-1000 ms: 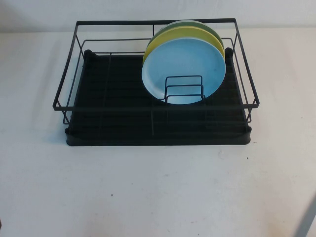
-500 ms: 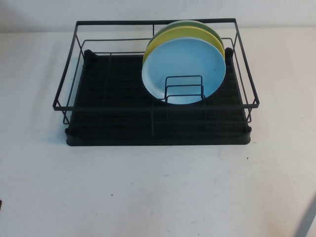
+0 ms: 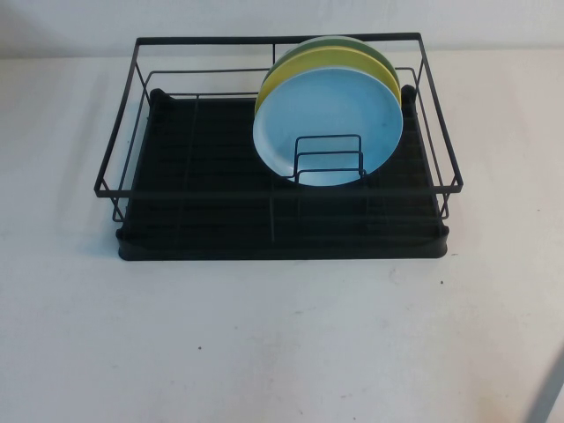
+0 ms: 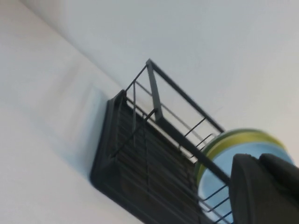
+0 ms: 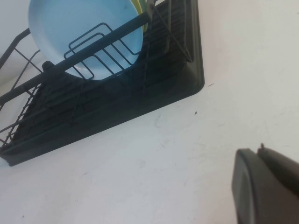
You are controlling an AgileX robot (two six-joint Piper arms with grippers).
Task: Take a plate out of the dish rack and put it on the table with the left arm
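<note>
Left gripper (image 4: 264, 189) hangs off the rack's (image 3: 132, 189) left end, jaw state impossible to tell. The plate (image 3: 328, 123) stands on edge in the rack's right half, ahead of yellow plate (image 3: 300, 63) and green plate (image 3: 374, 51). Right gripper (image 5: 266, 186) hovers over bare table (image 3: 282, 344), state unclear too.

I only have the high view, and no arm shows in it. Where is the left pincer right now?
Observer: The left pincer is apart from the dish rack. Its wrist camera looks along the rack toward the light blue plate.
Operator: Is it touching that plate?
Observer: No, only its dark body shows, short of the rack's wires.
Operator: And the right one?
Observer: The right pincer hangs over bare table, off the rack's near right corner and clear of it.
</note>
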